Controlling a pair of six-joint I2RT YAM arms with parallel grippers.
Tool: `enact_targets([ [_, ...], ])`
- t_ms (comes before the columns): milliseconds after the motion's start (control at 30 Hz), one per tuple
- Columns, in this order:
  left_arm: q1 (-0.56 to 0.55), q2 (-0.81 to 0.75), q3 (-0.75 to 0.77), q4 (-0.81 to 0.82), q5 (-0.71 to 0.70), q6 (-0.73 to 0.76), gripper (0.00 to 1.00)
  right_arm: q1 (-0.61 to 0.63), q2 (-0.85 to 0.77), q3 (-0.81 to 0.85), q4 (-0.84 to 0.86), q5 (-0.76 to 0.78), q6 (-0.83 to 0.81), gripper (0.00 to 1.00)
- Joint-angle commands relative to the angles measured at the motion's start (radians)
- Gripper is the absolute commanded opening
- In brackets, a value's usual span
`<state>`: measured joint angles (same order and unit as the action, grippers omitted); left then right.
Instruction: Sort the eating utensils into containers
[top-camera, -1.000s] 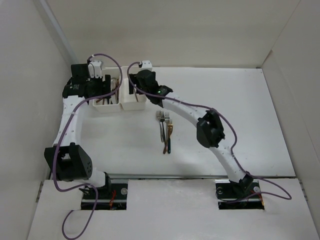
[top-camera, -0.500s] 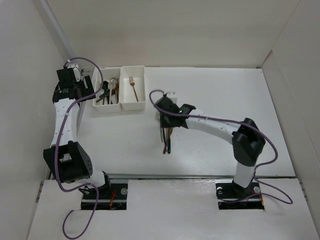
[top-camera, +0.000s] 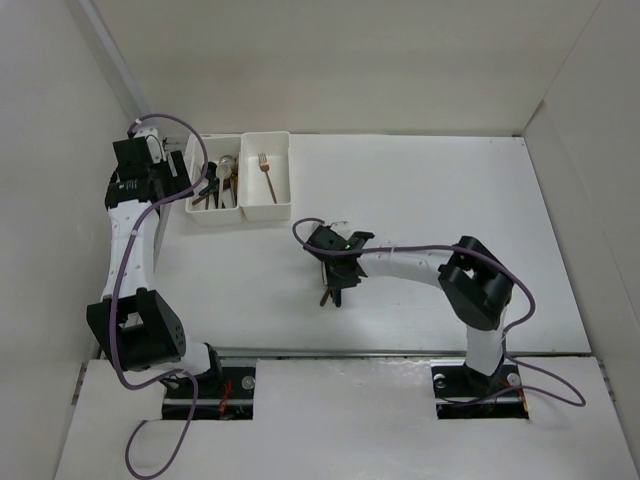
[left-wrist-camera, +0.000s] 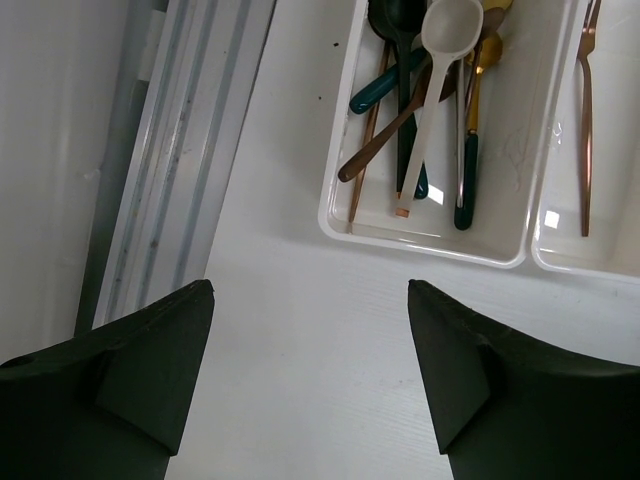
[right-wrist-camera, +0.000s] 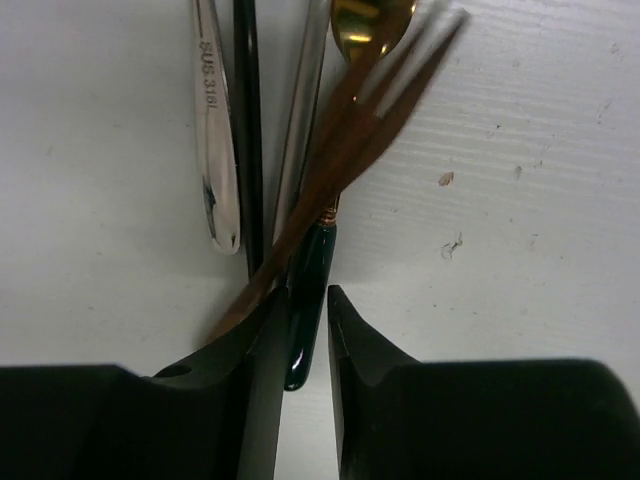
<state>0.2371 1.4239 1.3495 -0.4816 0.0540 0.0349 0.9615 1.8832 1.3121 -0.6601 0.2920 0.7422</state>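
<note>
Twin white bins: left bin (top-camera: 214, 217) holds mixed spoons (left-wrist-camera: 430, 100), right bin (top-camera: 276, 206) one copper fork (top-camera: 265, 176). Loose utensils (right-wrist-camera: 300, 150) bunched roughly parallel mid-bench (top-camera: 430, 200).

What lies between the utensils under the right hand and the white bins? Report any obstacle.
Nothing visible does. The right hand is closing on a green-handled utensil in the pile; the table from there to the bins is bare, and the left hand hangs open left of them.

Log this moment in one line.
left gripper open beside bins | right gripper closing on green-handled utensil | pile on table unsorted
</note>
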Motion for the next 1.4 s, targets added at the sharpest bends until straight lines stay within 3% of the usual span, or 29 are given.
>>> enact_targets([
  [0,0.001,-0.043,-0.010,0.031,0.015,-0.015,0.76,-0.001,0.047,0.015,0.007,0.018,0.023,0.27],
  [367,0.001,-0.043,-0.001,0.031,0.015,-0.015,0.76,-0.001,0.132,0.003,-0.033,0.074,0.025,0.24],
  [400,0.001,-0.043,-0.001,0.031,0.015,-0.015,0.76,-0.010,0.132,0.012,-0.042,0.075,0.016,0.19],
  [433,0.001,-0.043,-0.001,0.031,0.015,-0.015,0.76,-0.010,0.142,0.012,-0.042,0.094,0.016,0.02],
  [467,0.001,-0.043,-0.001,0.031,0.015,-0.015,0.76,-0.010,0.142,0.012,-0.042,0.107,0.016,0.00],
  [633,0.001,-0.043,-0.001,0.031,0.015,-0.006,0.76,-0.023,-0.014,0.003,0.031,0.113,-0.119,0.00],
  [800,0.001,-0.043,0.008,0.021,0.015,-0.006,0.76,-0.124,-0.188,-0.016,0.180,-0.117,-0.187,0.00],
  [867,0.001,-0.052,0.008,0.021,0.015,-0.006,0.76,-0.136,-0.238,-0.016,0.226,-0.132,-0.187,0.00],
  [1200,0.001,-0.052,0.008,0.021,0.015,-0.006,0.76,-0.147,-0.133,0.190,-0.015,0.182,-0.260,0.00],
  [1367,0.001,-0.052,0.008,0.021,0.015,-0.006,0.76,-0.147,-0.133,0.295,0.066,0.060,-0.271,0.00],
])
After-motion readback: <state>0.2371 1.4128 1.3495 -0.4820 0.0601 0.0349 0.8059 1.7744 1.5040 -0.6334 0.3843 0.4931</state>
